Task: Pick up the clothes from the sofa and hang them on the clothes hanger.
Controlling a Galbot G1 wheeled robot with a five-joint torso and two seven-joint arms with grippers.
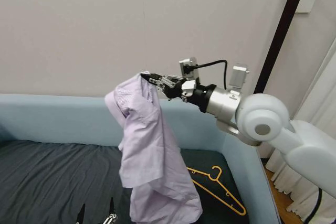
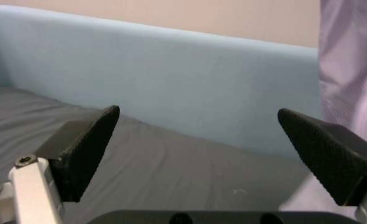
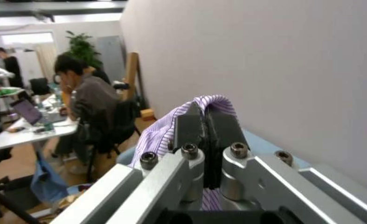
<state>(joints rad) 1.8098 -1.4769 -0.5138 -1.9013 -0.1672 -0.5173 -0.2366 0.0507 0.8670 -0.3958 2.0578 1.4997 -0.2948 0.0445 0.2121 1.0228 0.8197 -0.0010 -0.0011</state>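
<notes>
- The lilac striped shirt (image 1: 152, 156) hangs in the air over the right end of the sofa (image 1: 52, 114). Its long axis is vertical, with a bunched fold at the top and the loose lower end trailing down to the dark seat cushion (image 1: 47, 182).
- We see the right tool (image 1: 152, 81) clamped on that top fold, its pads pressed together with cloth squeezed between them.
- The right arm reaches in from the right with its forearm about level and pointing left. It holds the tool above the top edge of the backrest, close to the wall.
- The left tool (image 2: 197, 114) sits low over the seat near its front edge. Its fingers are spread wide with nothing between them, and the shirt hangs just beside one of them.
- A yellow hanger (image 1: 218, 184) lies flat on the seat by the sofa's right side wall, just beside the shirt's lower end, with its hook toward the backrest.
- We note a dark post (image 1: 278, 35) rising beyond the sofa's right end.
</notes>
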